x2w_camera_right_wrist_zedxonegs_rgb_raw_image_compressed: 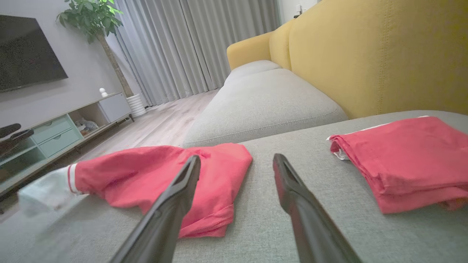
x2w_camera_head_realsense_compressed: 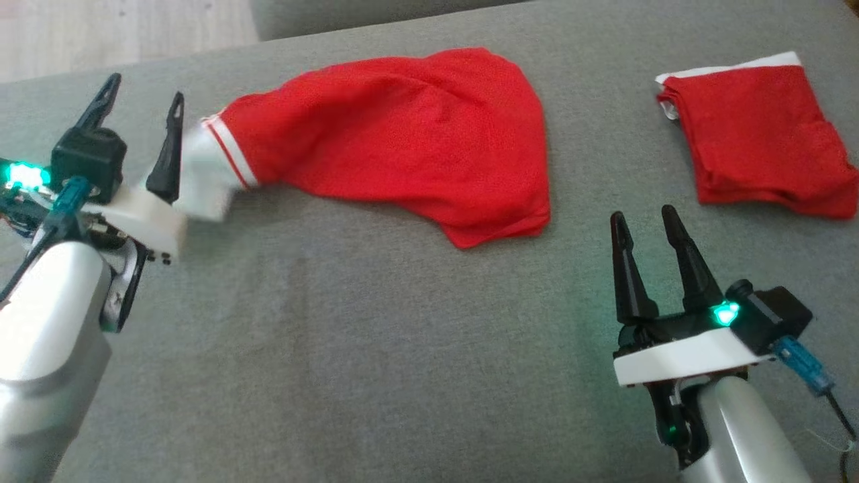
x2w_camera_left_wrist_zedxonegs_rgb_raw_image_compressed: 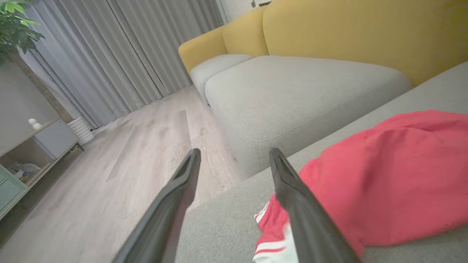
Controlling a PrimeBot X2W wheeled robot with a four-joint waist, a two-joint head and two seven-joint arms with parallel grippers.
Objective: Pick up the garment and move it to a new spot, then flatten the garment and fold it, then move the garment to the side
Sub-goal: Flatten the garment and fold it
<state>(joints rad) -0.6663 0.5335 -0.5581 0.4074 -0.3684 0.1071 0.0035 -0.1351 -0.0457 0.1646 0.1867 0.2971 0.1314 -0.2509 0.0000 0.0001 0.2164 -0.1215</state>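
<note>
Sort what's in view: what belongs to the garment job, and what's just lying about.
Job: crumpled red garment, left gripper, right gripper, grey cushion.
Lying about: folded red garment, yellow sofa back, potted plant, TV.

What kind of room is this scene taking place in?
Most likely a home living room: a yellow sofa, a television above a low cabinet, and long curtains.

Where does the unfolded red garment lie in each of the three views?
Head view: unfolded red garment at top centre, its white striped end beside the left gripper.
Left wrist view: right side, lower half.
Right wrist view: left of centre, low.
Shared landmark: that white striped end.
</note>
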